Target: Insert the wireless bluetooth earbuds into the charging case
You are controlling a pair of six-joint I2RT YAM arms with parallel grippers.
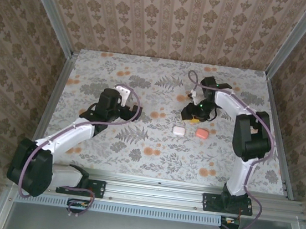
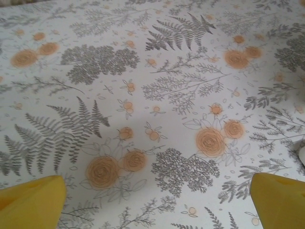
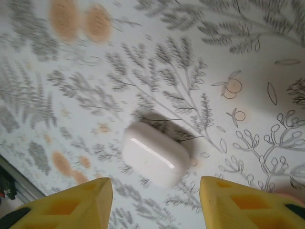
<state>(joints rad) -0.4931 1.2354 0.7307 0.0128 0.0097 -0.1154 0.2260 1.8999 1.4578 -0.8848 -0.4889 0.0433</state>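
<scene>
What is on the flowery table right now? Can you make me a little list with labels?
right gripper: open, empty, hovering near the white case
left gripper: open wide, empty, over the tablecloth
white case: lying on the tablecloth
pink case: beside the white case, not touching

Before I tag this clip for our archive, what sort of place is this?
Probably a staged robot test booth: brown damask wallpaper panels in a silver aluminium frame, a grey-and-orange floral tablecloth, and two white-and-black robot arms bolted to a metal rail.
</scene>
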